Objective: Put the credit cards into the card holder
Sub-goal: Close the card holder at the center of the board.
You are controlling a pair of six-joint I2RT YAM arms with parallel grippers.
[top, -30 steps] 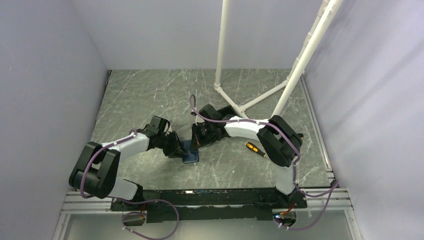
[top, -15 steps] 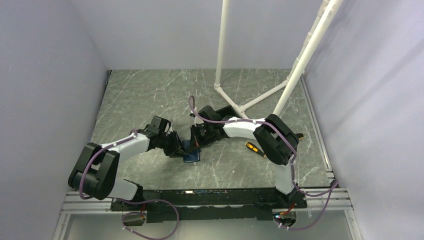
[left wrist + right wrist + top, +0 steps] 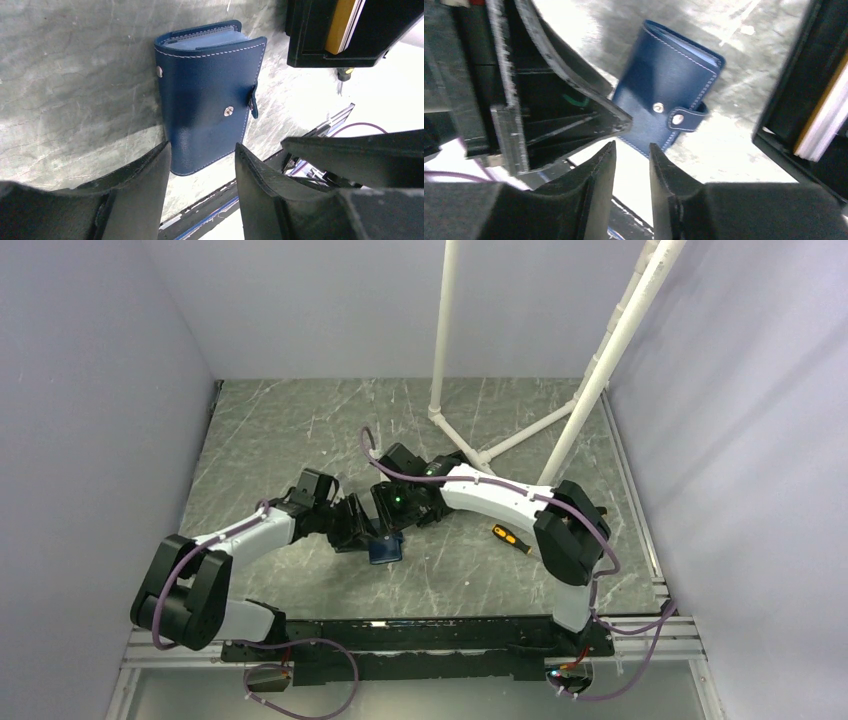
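- Card holder: it lies flat on the grey marbled table, near the middle. It is folded closed, and its strap tab sits beside the stud on the cover rather than over it. Pale pocket edges show at its far end.
- The left gripper is about half open and low over the holder's near end, with one of its fingers on either side. One tip sits right at the holder's edge, but I cannot tell whether it touches.
- The right gripper hangs over the same holder from the other side. Its fingers are parted by only a narrow gap and nothing is pinched between them. The strap corner of the holder shows just past the tips.
- From above, the two grippers sit almost nose to nose.
- The credit cards stand on edge in a black open box near the holder. An orange-gold one is pressed against whitish ones.
- A screwdriver with an orange and black handle lies on the right arm's side, well apart from the holder.
- White pipes rise from the far end of the table.
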